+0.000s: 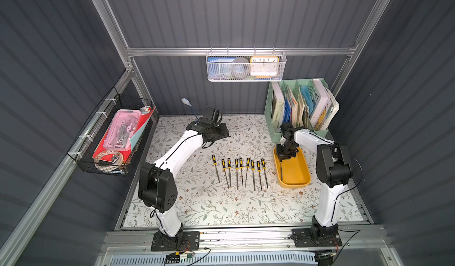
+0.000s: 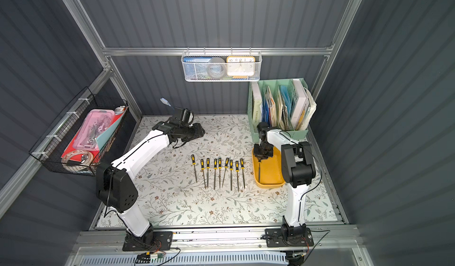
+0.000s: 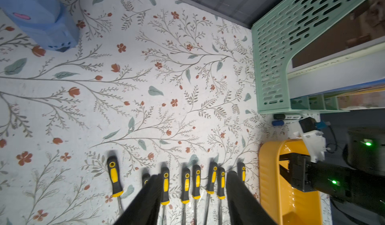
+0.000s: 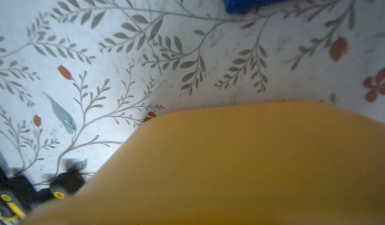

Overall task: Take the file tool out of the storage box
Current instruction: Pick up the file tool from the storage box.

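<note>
The mustard-yellow storage box [image 1: 295,184] [image 2: 269,184] lies on the floral table at the right. A file tool [image 1: 281,172] [image 2: 259,171] rests inside along its left wall, with only the thin blade showing. My right gripper [image 1: 283,157] [image 2: 261,157] points down into the box's far end, right over the file's handle, and its jaws are hidden. The right wrist view shows mostly the box's wall [image 4: 250,161]. My left gripper [image 3: 193,174] [image 1: 222,130] hovers open at the back of the table, empty. Several yellow-and-black files [image 1: 238,171] [image 3: 186,182] lie in a row left of the box.
A mint-green book organiser [image 1: 298,104] [image 3: 275,47] stands behind the box. A white mesh basket [image 1: 246,66] hangs on the back rail. A black wire basket [image 1: 81,154] holding a pink case is fixed to the left wall. A blue object [image 3: 37,20] sits at the table's back.
</note>
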`<state>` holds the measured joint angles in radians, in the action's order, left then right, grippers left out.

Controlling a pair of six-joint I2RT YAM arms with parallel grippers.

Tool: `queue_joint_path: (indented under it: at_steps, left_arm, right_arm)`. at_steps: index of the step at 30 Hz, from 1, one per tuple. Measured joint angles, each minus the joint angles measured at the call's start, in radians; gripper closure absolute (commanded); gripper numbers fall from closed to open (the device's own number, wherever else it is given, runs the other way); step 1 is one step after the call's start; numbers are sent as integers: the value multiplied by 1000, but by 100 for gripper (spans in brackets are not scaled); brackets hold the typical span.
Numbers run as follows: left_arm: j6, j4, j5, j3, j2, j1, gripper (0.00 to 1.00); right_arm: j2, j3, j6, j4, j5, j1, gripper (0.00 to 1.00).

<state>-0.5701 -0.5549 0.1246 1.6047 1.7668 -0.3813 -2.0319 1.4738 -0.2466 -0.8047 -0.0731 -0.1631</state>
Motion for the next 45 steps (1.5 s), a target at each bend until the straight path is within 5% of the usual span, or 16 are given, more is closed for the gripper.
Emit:
queue_joint_path:
  at_steps: [5, 9, 14, 18, 23, 30, 39, 45]
  left_arm:
    - [41, 94, 194, 4, 0, 2, 40]
    - [59, 199, 397, 4, 6, 1, 28]
    - [50, 344, 628, 2, 31, -6, 27]
    - [51, 412, 765, 2, 63, -31, 28]
    - [51, 431, 892, -2, 100, -74, 36]
    - [59, 453, 988, -11, 100, -83, 48]
    - [55, 484, 1029, -22, 100, -83, 55]
    - [33, 519, 1050, -37, 99, -83, 79]
  right_arm:
    - [106, 0, -3, -8, -81, 26, 100]
    - [272, 0, -3, 33, -274, 98, 100]
    - [424, -16, -29, 167, -576, 158, 100]
    - [457, -89, -167, 390, -834, 145, 100]
    - [440, -174, -403, 682, -1011, 114, 100]
    - [419, -177, -605, 938, -1103, 51, 100]
    - [390, -177, -665, 1020, -1115, 10, 100]
    - [389, -178, -663, 1021, -1105, -2, 100]
